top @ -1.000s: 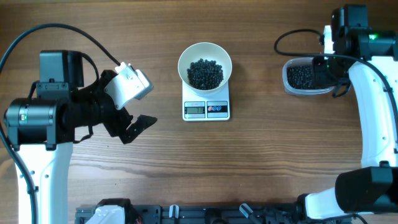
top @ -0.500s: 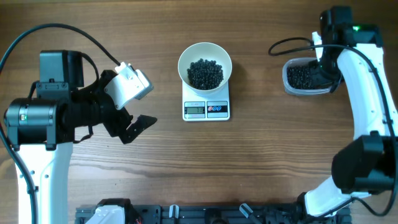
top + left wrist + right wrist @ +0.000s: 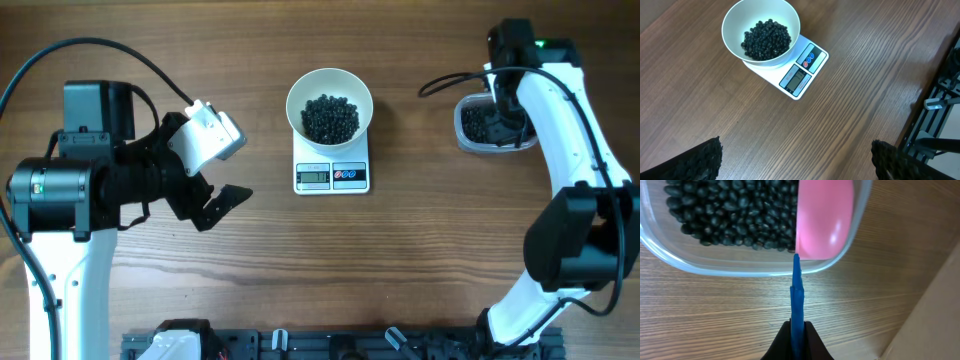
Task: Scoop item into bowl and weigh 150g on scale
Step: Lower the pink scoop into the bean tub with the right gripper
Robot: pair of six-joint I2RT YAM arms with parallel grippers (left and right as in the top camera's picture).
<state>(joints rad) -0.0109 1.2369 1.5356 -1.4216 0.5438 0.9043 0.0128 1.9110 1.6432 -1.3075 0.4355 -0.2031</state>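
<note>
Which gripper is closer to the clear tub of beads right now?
Right. The right gripper, shut on the scoop's blue handle, is at the tub with the pink cup inside it. The left gripper hangs open far across the table, beyond the scale.

We see a brown wood-grain surface (image 3: 420, 260). Two things rest directly on it: a flat white scale (image 3: 332, 177) near the middle, its display edge facing the arm bases, and a clear plastic tub (image 3: 461, 128) well apart to the right.
</note>
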